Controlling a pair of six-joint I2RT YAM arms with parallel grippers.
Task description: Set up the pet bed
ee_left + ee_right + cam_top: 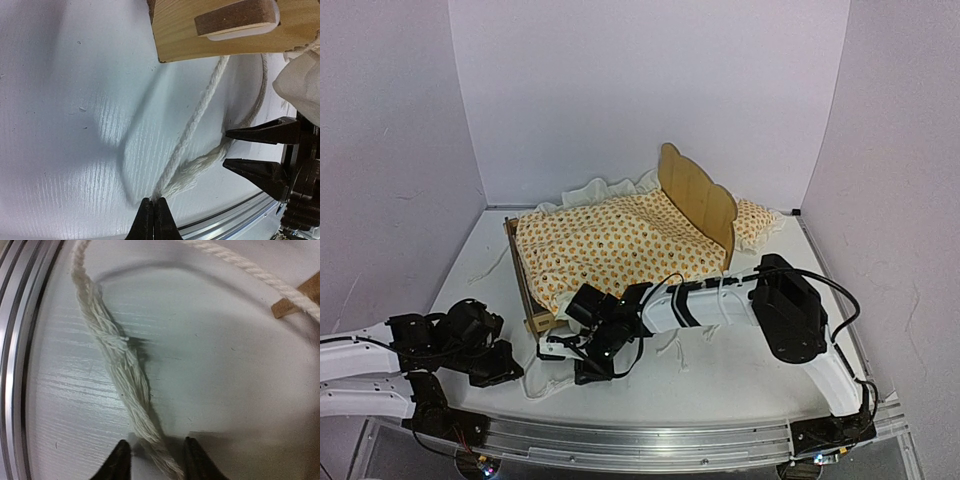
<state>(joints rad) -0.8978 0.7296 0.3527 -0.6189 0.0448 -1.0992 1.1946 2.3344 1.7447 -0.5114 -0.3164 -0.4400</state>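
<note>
Now, bedding (610,245) in pet bed (695,195) — left end effector (154,201) pinching cord (195,125), right end effector (156,441) parted

Behind the right hand (226,148), the right arm (695,305) is showing a white shell that is giving way to bulky black joint housings, a thin black cable (856,312) looping alongside. Behind the left hand (153,205), the left arm (360,372) is wearing the same white and black. The fingers (119,462) are tapering, matte black.

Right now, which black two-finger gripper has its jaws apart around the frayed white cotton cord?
The right gripper: open, straddling the frayed white cotton cord; the left gripper is pressed shut.
</note>
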